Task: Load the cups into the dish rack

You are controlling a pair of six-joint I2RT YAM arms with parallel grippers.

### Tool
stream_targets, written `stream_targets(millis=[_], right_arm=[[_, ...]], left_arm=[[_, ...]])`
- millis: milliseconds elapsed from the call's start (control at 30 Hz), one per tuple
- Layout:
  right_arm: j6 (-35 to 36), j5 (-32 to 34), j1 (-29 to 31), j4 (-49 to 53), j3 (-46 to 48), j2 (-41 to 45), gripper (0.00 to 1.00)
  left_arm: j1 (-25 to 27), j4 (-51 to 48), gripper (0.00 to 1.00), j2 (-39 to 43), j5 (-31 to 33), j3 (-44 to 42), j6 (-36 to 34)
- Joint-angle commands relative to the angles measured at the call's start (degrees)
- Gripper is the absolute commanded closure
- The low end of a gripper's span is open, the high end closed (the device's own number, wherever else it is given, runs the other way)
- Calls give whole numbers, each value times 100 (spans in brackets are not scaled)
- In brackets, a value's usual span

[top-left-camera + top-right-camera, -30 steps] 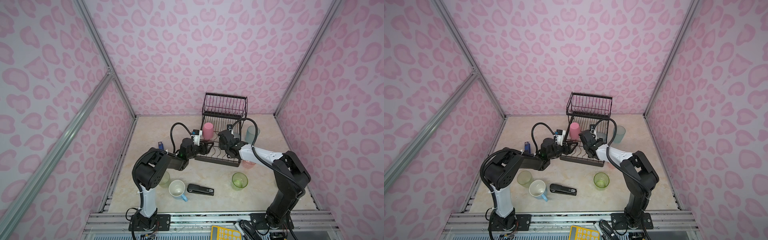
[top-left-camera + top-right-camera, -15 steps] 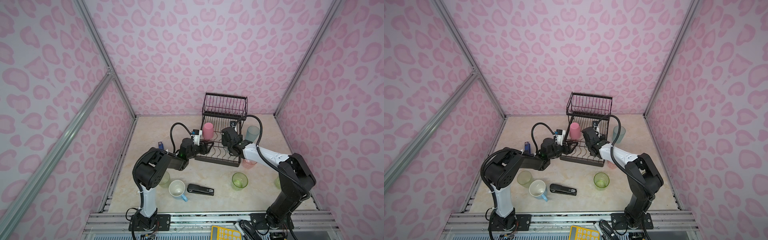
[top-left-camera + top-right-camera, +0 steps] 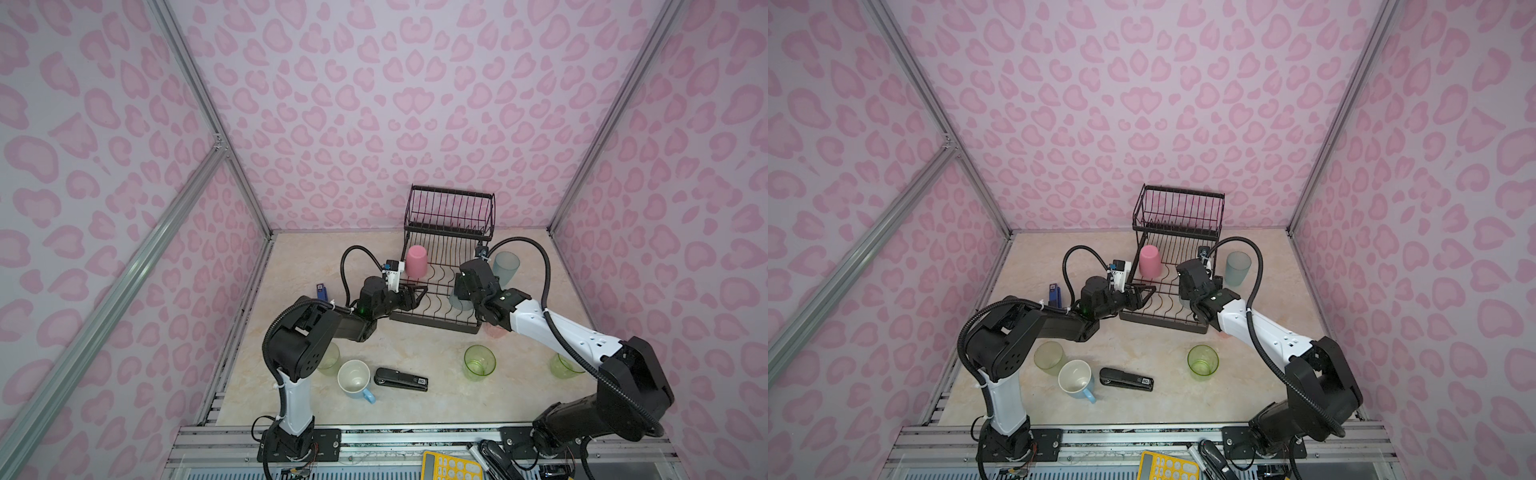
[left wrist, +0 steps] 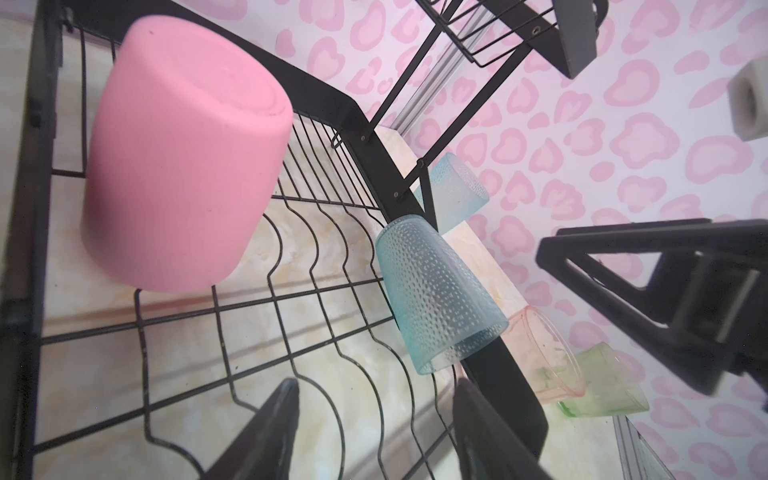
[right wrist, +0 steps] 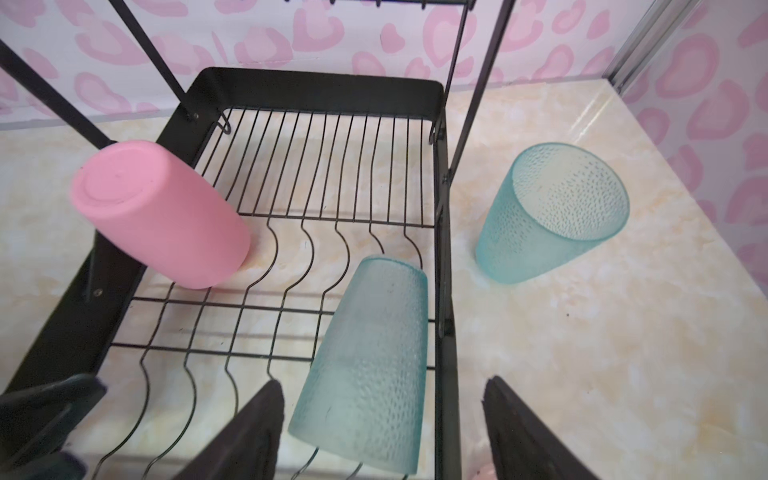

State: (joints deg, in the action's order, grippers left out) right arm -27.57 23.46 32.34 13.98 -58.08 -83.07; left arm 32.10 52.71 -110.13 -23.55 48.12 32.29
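The black wire dish rack [image 3: 436, 326] stands at the back of the table. A pink cup [image 3: 416, 261] sits upside down in its lower tray at the left. A frosted blue cup [image 5: 370, 353] leans upside down on the tray wires by the right wall. My right gripper [image 5: 383, 382] is open and raised, with both fingers clear of that cup and the tray. My left gripper [image 3: 417, 293] hangs open over the tray's front left wires, nothing between its fingers [image 4: 270, 424]. A second frosted blue cup [image 3: 505, 268] stands upright right of the rack.
On the table in front lie a clear green cup [image 3: 479, 362], a pale green tumbler [image 3: 330, 357], a light-blue mug [image 3: 355, 376] and a black stapler [image 3: 401, 379]. A blue stapler [image 3: 322, 292] is at the left. A pinkish ribbed cup [image 4: 544, 357] and another green cup [image 3: 561, 365] sit right of the rack.
My right arm has drawn its wrist a little to the right and its elbow outward, uncovering the green cup at the right. The frosted cup stays in the tray. The left arm is still.
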Motion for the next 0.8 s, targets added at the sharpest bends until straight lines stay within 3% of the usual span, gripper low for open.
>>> stream_targets(millis=[0,200,333,600,767], right_arm=[[-632,-491,18,522,120,224,25],[-870,-395,11,762,260,634,25],[-875,-426,-120,844,319,834,25],[-1098,-872,-676,1007,553,1055,25],[-1326,-905,-934,1115,683,1240,25]], left_arm=[[96,-646,39,157,47,-26,-206],[445,-1285,39,524,352,48,-288],[753,-1760,39,811,676,137,148],[1708,-3628,39,1493,1763,806,1775],[1993,-4141,37,1626,1985,1109,3072]])
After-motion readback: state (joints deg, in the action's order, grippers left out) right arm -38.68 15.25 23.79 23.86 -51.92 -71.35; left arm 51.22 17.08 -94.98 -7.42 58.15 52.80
